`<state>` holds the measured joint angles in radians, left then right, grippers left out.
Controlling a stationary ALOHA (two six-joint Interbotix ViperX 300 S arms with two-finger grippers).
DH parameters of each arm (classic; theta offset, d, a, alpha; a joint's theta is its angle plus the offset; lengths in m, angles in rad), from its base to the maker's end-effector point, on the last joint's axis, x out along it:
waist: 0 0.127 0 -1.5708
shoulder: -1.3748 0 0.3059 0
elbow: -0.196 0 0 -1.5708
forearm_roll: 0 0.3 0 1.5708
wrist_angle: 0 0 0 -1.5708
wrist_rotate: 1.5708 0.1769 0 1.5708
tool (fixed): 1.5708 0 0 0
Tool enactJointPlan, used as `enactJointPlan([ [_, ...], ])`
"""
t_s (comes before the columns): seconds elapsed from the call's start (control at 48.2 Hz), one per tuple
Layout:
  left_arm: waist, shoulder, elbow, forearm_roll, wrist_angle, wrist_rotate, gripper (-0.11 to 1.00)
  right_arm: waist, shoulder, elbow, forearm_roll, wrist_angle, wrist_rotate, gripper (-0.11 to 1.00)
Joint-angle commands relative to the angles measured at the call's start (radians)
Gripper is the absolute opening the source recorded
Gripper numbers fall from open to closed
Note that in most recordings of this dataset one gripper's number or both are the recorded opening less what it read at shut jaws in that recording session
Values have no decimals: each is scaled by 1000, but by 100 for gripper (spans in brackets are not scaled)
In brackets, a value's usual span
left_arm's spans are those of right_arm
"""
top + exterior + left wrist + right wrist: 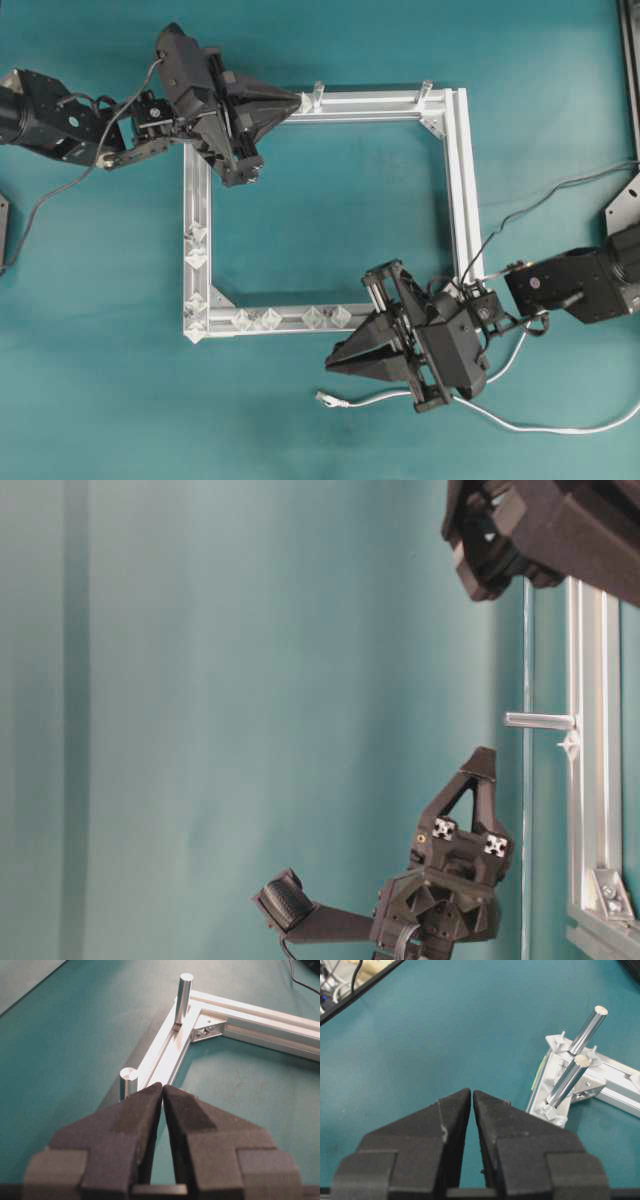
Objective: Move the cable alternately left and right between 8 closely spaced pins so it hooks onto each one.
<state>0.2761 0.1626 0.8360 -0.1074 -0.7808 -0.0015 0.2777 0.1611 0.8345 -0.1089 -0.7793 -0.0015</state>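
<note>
right pincer [335, 366] closed, empty | cable [560, 428] on table just beside it

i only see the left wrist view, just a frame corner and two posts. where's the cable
Observer: The cable lies on the table outside the frame, below its bottom rail in the overhead view, and it is hooked on nothing.
Operator: where's the stuff it hooks on
Observer: There are more than eight pins: four low on the left rail, four along the bottom rail and more on the top rail.
Operator: other arm holding anything
Observer: No. The right gripper is shut and empty, and it sits over the cable near its plug.
</note>
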Motion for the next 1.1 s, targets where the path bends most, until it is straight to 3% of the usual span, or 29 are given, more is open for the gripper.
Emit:
enactJointPlan([
  [0.0,-6,-75,-20,34,28,9,15,6,-11,-14,-2,-5,17,19],
  [0.041,-6,-95,-20,35,55,14,12,8,-12,-15,0,15,17,17],
  [0.104,-5,-124,-17,34,101,20,1,9,-15,-23,-3,49,18,4],
  [0.145,-5,-144,-15,35,135,26,0,11,-20,-29,-5,71,18,0],
  [0.435,-40,-265,11,38,276,28,0,31,-135,-49,-5,239,21,0],
  [0.85,-69,-410,129,38,403,23,0,112,-184,-192,-2,770,28,0],
  [1.078,-69,-462,178,38,411,21,0,110,-147,-276,-2,954,121,0],
])
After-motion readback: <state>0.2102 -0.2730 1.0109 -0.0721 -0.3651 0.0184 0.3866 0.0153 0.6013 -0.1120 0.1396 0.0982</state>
